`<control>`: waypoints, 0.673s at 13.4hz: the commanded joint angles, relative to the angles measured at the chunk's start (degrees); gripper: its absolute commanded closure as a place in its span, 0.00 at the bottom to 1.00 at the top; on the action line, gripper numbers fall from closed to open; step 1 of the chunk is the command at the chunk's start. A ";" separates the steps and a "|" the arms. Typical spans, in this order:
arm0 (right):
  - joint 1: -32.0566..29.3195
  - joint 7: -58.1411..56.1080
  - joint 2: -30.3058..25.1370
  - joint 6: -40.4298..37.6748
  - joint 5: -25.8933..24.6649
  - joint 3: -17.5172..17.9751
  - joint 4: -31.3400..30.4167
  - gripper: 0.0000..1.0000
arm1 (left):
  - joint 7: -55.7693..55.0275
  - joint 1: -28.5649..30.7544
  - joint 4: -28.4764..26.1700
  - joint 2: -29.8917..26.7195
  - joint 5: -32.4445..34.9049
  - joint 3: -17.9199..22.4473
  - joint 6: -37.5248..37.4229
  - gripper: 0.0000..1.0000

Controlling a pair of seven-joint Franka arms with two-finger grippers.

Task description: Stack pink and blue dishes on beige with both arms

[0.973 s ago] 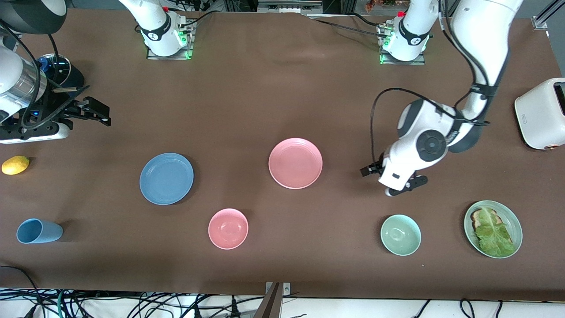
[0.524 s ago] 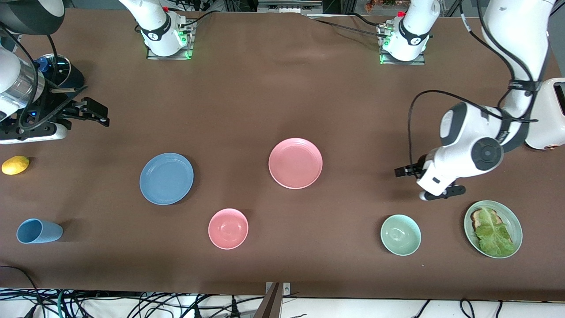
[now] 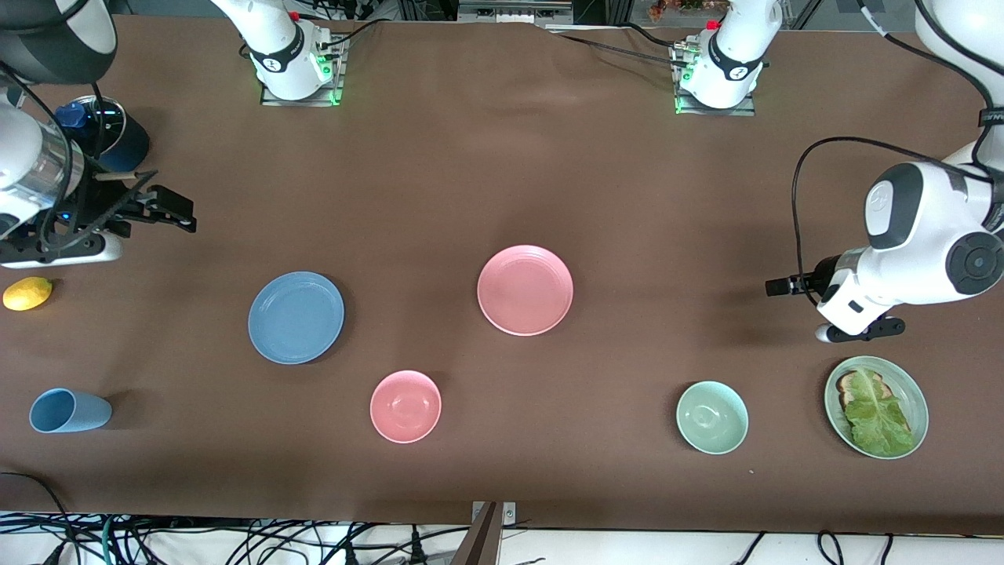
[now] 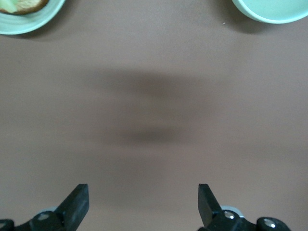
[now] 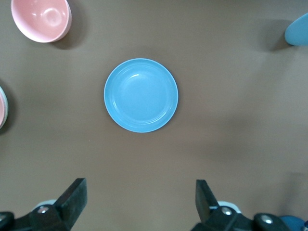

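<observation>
Left tool [image 3: 851, 314], spread and empty, had swung from mid-frame to right edge, away from pink plate [image 3: 525, 289] at centre. Right tool [image 3: 161, 208] spread, waiting upper left. Blue plate [image 3: 296, 317] left of centre, untouched. No beige plate visible; stacking not begun.

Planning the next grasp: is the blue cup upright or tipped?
Tipped: the blue cup lies on its side on the table, its rim facing the right arm's end.

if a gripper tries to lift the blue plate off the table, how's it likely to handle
The blue plate looks rigid, so it should keep its shape. It lies flat and shallow on the table, so getting fingers under its rim may be hard. Its smooth surface could slip.
</observation>
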 commanded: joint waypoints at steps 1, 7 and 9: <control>-0.21 0.45 3.58 0.92 0.48 0.18 0.83 0.00 | 1.10 1.19 0.23 -3.89 1.18 -0.53 -3.41 0.00; -0.21 -0.60 10.35 10.75 -0.92 0.18 0.04 0.00 | 4.01 -8.63 -0.20 -15.31 0.04 10.44 -6.15 0.00; -0.30 -0.60 13.77 14.79 -2.59 0.18 -1.71 0.00 | 4.26 -13.29 0.32 -17.95 -4.06 16.40 -6.15 0.00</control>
